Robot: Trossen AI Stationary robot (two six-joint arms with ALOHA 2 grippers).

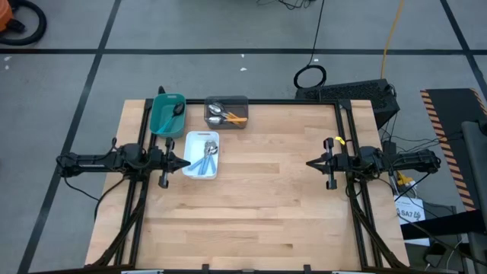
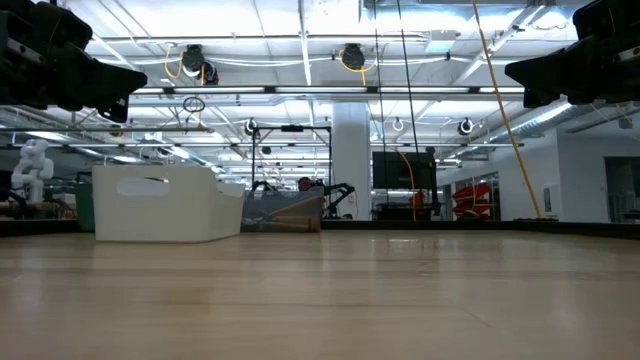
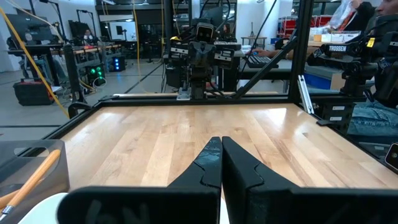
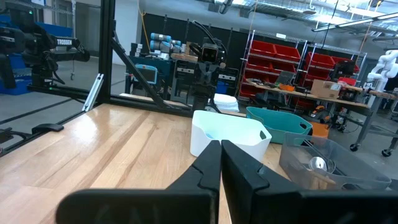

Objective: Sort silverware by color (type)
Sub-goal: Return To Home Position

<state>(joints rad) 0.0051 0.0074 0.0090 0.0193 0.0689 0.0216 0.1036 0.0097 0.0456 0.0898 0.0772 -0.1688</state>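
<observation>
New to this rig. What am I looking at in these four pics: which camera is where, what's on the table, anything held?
It is a two-armed robot at a light wooden table. The high view looks straight down; the low view looks level across the tabletop; each wrist view looks forward from that arm's wrist. The left gripper and right gripper hover at opposite sides, both shut and holding nothing. Three bins sit near the left arm: a teal plastic bin with a dark-bowled spoon, a grey bin with orange-handled spoons, and a white bin with light-blue-handled spoons.
</observation>
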